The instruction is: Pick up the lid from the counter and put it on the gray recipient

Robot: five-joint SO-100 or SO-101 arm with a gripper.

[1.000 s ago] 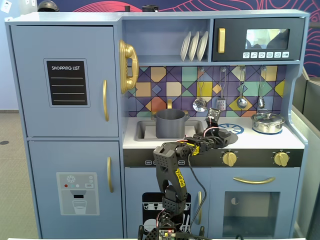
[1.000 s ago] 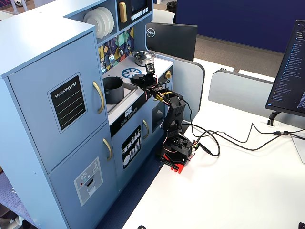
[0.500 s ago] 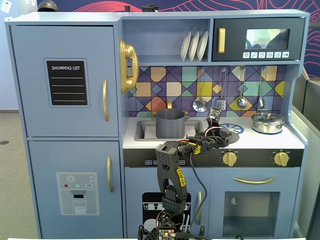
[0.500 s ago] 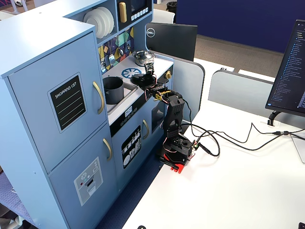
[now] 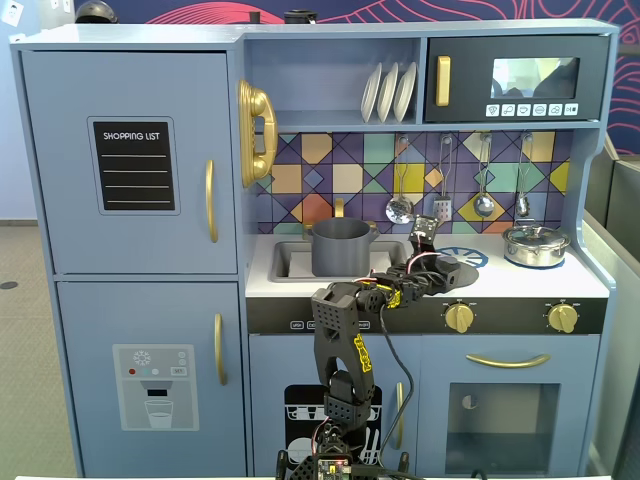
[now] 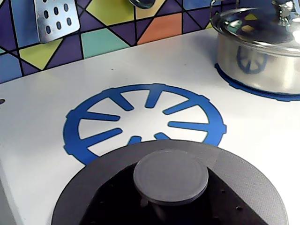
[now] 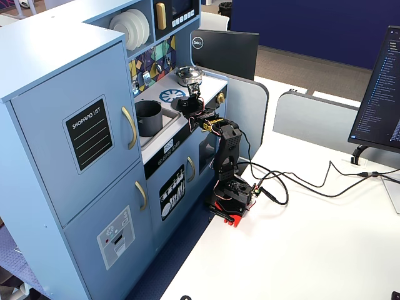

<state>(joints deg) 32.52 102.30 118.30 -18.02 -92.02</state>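
The dark gray lid (image 6: 236,164) fills the bottom of the wrist view, its far rim overlapping the front of the blue burner ring (image 6: 75,126). Its round knob (image 6: 170,176) sits between my black jaws, which hug it from both sides. My gripper (image 6: 170,201) is shut on the lid by that knob. In a fixed view my gripper (image 5: 435,267) and the lid (image 5: 452,268) are on the counter, right of the gray recipient (image 5: 340,247). That open-topped pot stands in the sink; it also shows in the other fixed view, gray recipient (image 7: 149,117).
A shiny steel pot with its own lid (image 6: 258,51) stands on the right burner, close behind and to the right of my gripper. Utensils (image 5: 400,208) hang on the tiled back wall. The sink's rim (image 5: 285,262) surrounds the gray pot.
In the front fixed view the gripper and lid have shifted slightly left and up, and the lid looks narrower. The wrist has leaned a little to the left.
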